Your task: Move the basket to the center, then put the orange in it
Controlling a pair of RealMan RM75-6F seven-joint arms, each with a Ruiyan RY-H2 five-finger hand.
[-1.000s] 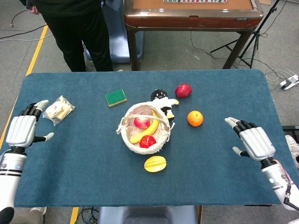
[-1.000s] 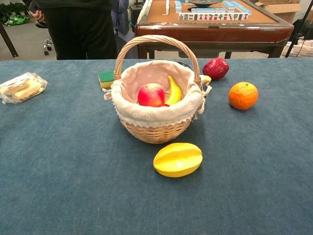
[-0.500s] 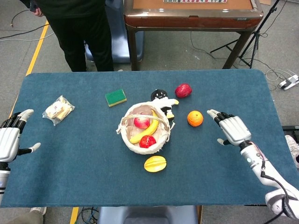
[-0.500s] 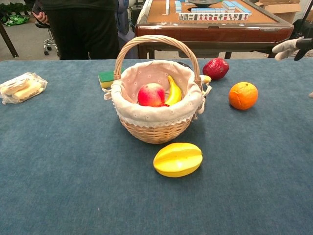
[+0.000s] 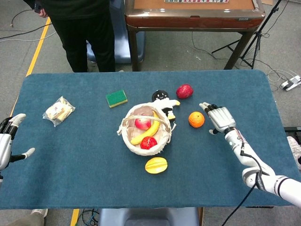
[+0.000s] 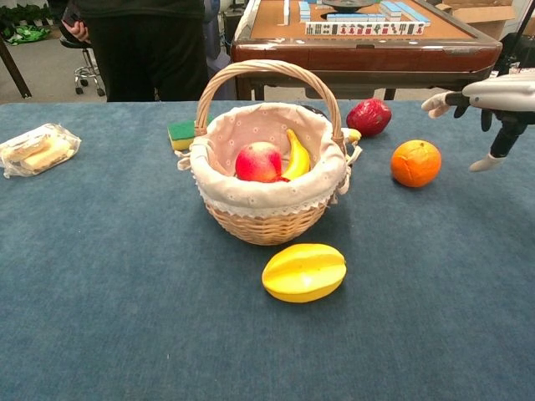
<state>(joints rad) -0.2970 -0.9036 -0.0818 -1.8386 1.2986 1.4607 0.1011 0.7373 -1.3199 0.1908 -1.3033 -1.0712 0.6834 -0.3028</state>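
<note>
The orange (image 5: 196,119) lies on the blue table cloth (image 5: 84,155), to the right of the basket (image 5: 145,130) and well apart from it, with nothing holding it. The basket stands near the middle of the table and already contains an apple (image 6: 259,161), a banana (image 6: 297,154) and one more red fruit (image 5: 149,142), so I judge that the first step is finished and the orange is the step in hand. The main change is at the right hand (image 5: 219,118): one second ago it hovered near the right edge of the table, and now it has come in just beside the orange, with fingers spread and holding nothing. It does not touch the fruit yet. The left hand (image 5: 5,141) has retreated to the left edge, also with fingers apart and empty. This suggests that the grasp of the orange is coming next. Around the basket there are a yellow starfruit (image 6: 303,271), a dark red fruit (image 6: 369,116), a green sponge (image 5: 116,98), a small doll (image 5: 162,99) and a bag of snacks (image 5: 58,111). Behind the table a mahjong table (image 5: 193,14) stands on a grey floor, and a person in black (image 5: 82,28) stands at the left.
</note>
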